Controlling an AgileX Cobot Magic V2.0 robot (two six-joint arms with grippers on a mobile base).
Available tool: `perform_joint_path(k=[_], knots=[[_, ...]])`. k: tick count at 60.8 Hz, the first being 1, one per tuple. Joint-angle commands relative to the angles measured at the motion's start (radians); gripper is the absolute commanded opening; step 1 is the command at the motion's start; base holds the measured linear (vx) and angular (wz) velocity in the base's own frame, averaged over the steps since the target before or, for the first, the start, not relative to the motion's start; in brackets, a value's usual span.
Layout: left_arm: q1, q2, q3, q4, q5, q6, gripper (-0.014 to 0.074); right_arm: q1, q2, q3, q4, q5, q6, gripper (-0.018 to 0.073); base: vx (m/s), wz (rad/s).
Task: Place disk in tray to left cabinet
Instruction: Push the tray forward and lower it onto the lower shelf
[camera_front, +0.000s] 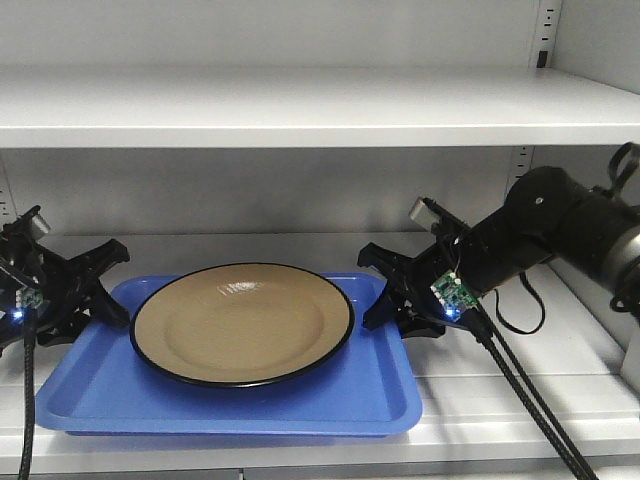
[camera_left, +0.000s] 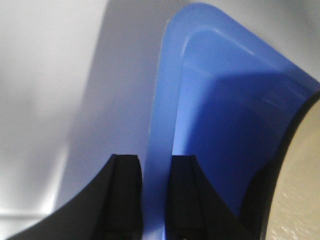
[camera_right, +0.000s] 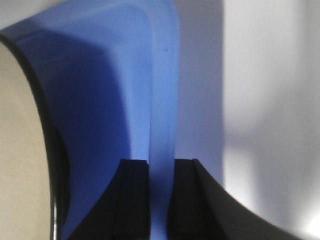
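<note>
Left gripper (camera_left: 154, 200) at 9 o'clock and right gripper (camera_right: 160, 200) at 3 o'clock pinch the rectangular blue plastic tray (camera_front: 330, 405) rims, keeping the glossy tan black-rimmed disk (camera_front: 243, 322) level on the grey metal cabinet shelf (camera_front: 520, 385).

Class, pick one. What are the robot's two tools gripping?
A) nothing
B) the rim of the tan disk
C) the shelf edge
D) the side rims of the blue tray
D: each wrist view shows the tray rim between the fingers of the left tool and right tool; the disk lies untouched.
</note>
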Motion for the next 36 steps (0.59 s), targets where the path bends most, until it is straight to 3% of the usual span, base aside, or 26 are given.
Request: perform_joint_path(k=[1, 15, 29, 36], knots=[[-0.018, -0.036, -0.037, -0.117, -0.104, -0.025, -0.0001, 0.018, -0.041, -0.037, 0.112, -0.083, -0.010, -0.0004, 0.00, 0.00], [-0.019, 0.008, -0.037, -0.118, -0.182, -0.025, 0.0001, 0.018, -0.003, -0.037, 0.092, -0.214, -0.065, 0.0004, 0.00, 0.00], [-0.019, 0.039, -0.037, -0.117, -0.184, -0.024, 0.0020, 0.018, 0.014, -0.037, 0.091, -0.242, -0.180, 0.0022, 0.00, 0.00], [-0.019, 0.050, -0.037, -0.117, -0.181, 0.022, 0.0045, 0.018, 0.018, -0.037, 0.088, -0.247, -0.211, 0.0038, 0.00, 0.00]])
